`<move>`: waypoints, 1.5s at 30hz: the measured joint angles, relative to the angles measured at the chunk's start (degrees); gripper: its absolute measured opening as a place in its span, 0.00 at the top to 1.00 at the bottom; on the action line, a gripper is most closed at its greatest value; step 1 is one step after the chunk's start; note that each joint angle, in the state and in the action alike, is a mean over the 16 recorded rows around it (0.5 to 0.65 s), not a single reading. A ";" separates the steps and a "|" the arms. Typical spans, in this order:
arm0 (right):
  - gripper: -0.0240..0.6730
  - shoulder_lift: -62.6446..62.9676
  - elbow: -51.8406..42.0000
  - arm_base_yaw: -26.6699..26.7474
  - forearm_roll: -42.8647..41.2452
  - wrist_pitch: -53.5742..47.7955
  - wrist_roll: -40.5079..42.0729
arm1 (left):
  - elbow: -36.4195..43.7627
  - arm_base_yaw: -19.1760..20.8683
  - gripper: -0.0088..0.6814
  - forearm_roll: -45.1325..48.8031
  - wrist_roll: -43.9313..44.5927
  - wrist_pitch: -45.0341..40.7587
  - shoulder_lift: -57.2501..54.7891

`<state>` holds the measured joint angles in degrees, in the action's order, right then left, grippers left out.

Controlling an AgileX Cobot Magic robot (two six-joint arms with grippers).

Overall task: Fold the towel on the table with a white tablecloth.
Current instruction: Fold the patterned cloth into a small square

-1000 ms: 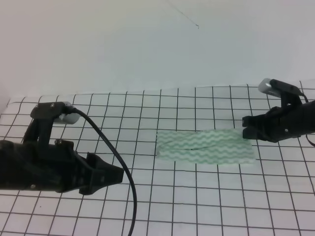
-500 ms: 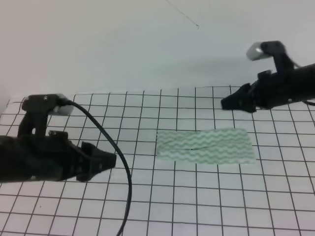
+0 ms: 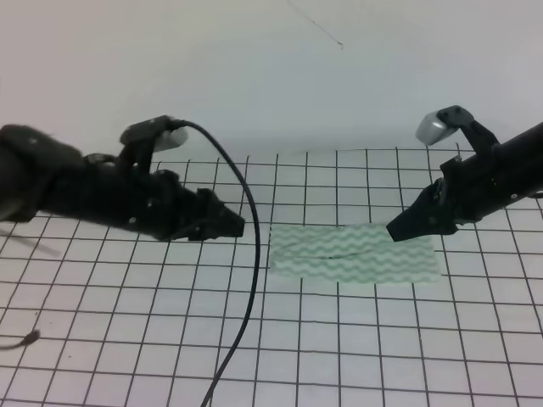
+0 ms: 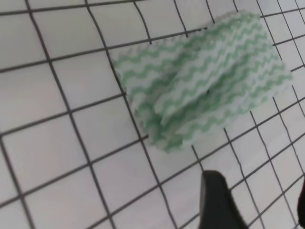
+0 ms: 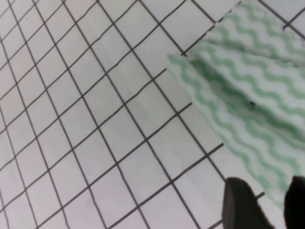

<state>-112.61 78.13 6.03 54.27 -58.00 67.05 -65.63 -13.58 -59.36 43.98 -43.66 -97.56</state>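
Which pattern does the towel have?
Wavy mint-green and white stripes on the towel; the left wrist view shows it best.

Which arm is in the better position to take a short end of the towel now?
Probably right: the right gripper hangs by the towel's far right corner, while the left gripper stops short of its left edge.

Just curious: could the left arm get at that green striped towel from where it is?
Probably yes: the left tool hovers beside the towel, with only bare tablecloth between them.
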 joint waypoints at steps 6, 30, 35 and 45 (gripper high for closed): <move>0.66 0.00 0.03 0.00 -0.60 -2.17 -0.19 | -11.63 0.00 0.50 -0.72 -3.68 -7.32 -12.83; 0.66 0.00 0.07 0.00 -0.34 -3.04 -0.39 | -28.59 -1.30 0.50 -5.40 -11.49 -18.54 -34.72; 0.66 0.00 0.07 0.00 -0.01 -3.10 -0.49 | -29.84 -1.73 0.50 -6.95 -9.87 -16.85 -35.35; 0.66 0.06 0.07 0.00 0.44 -3.24 -0.55 | -35.47 -2.50 0.50 -1.96 -6.32 -14.70 -35.67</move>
<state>-112.54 78.20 6.03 54.71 -61.24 66.50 -101.10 -16.08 -61.32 37.66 -58.36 -133.23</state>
